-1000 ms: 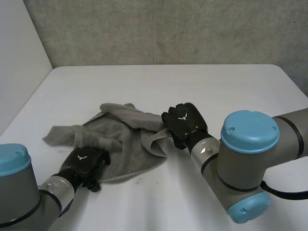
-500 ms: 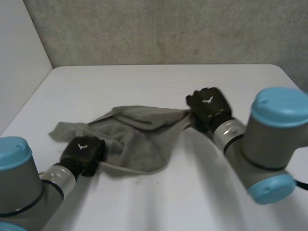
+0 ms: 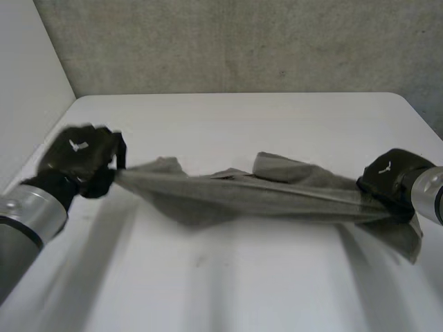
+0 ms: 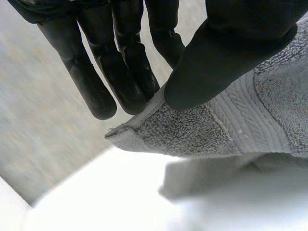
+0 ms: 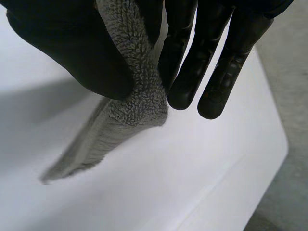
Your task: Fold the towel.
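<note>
The towel [image 3: 277,194] hangs stretched above the table [image 3: 242,117] between left hand [image 3: 79,160] and right hand [image 3: 389,181], each pinching one end.

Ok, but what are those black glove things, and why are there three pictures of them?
Those are a robot's two hands, at the ends of its grey arms. One picture comes from a camera above and behind the arms, looking down at the white table. There the left hand and the right hand each hold one end of a grey towel, stretched out between them. The other two pictures come from little cameras on the wrists, looking along each palm. Up close, each hand pinches the towel between its thumb and fingers. The robot is meant to fold the towel.
</note>
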Robot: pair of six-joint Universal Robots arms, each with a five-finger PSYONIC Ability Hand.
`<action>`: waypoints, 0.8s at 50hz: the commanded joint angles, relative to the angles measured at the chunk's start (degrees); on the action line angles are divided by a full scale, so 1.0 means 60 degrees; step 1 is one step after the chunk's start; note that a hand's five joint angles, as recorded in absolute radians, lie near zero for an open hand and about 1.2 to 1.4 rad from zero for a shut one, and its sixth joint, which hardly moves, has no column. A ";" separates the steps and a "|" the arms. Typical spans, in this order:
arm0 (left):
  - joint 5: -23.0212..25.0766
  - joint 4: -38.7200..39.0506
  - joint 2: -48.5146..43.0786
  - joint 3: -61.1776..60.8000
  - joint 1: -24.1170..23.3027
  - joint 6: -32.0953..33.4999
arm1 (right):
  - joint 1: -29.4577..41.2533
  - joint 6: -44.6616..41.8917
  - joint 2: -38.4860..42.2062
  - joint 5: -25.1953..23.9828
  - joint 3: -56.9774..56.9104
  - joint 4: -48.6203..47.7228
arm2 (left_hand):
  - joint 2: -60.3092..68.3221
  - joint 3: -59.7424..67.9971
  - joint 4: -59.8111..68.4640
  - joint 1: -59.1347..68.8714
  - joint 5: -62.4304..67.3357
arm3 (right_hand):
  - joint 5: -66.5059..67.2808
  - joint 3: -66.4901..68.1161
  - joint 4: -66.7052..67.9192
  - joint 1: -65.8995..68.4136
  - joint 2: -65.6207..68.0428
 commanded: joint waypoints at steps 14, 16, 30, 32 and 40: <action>-0.0900 0.0421 -0.5325 0.8247 -0.0875 0.1893 | 0.0582 0.1042 0.2228 0.1130 -0.4398 -0.5527 | 0.1712 0.1723 0.1714 0.1974 0.1759 | 0.2300 0.2016 0.1961 0.4205 0.2122; -0.1369 0.0788 -0.5473 0.9452 -0.0876 0.1878 | 0.0582 0.1116 0.2199 0.1263 -0.4811 -0.6478 | 0.1712 0.1723 0.1714 0.1974 0.1759 | 0.2300 0.2016 0.1961 0.4205 0.2122; -0.2004 0.1597 -0.4346 0.7414 -0.0978 0.1483 | 0.0568 0.1307 0.1174 0.0094 -0.1582 -0.8409 | 0.1712 0.1723 0.1714 0.1974 0.1759 | 0.2300 0.2016 0.1961 0.4205 0.2122; -0.1931 0.1975 -0.4069 0.5679 -0.0920 0.1468 | 0.0553 0.1292 0.1173 0.0064 -0.1157 -0.8088 | 0.1712 0.1723 0.1714 0.1974 0.1759 | 0.2300 0.2016 0.1961 0.4205 0.2122; -0.1110 0.3443 -0.4024 0.1920 -0.0890 0.1556 | 0.0465 0.1307 0.1379 -0.0112 0.0415 -0.5843 | 0.1712 0.1723 0.1714 0.1974 0.1759 | 0.2300 0.2016 0.1961 0.4205 0.2122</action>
